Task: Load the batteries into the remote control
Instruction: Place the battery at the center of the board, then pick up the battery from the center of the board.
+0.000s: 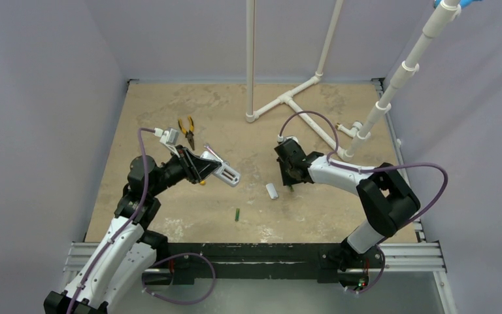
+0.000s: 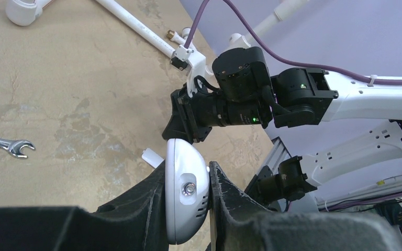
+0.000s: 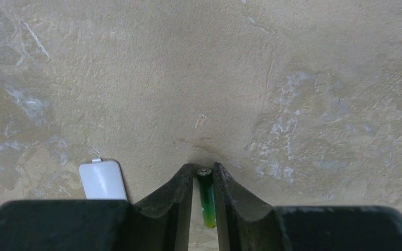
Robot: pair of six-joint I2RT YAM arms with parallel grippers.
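where the table (image 1: 170, 226) runs closest to the arm bases, a loose battery (image 1: 237, 214) lies on the tan surface, dark green, alone, well apart from both grippers.

a little farther in: small white cover (image 1: 272, 191), flat on the table, just beside the right gripper (image 3: 201, 167). this gripper is tipped down to the surface, black fingers (image 3: 175, 196) part open around a second battery (image 3: 206, 204). that battery sits lengthwise in the narrow gap, metal end pointing away from the wrist. whether it touches the table or hangs just off it, cannot tell.

about the same depth, left side: left gripper (image 2: 187, 168) raised above the table, clamped on the remote control (image 2: 186, 214). the wrist view shows only the remote's rounded white end with a small metal stud, squeezed between both fingers and pointing toward the right arm. buttons and screen not visible.

farther back: yellow-handled pliers (image 1: 187, 131) on the table behind the left gripper. a silver wrench (image 2: 8, 145) lies flat, seen from the left wrist and from above. at the far edge, white pipes (image 1: 287, 101) stand up from the table.
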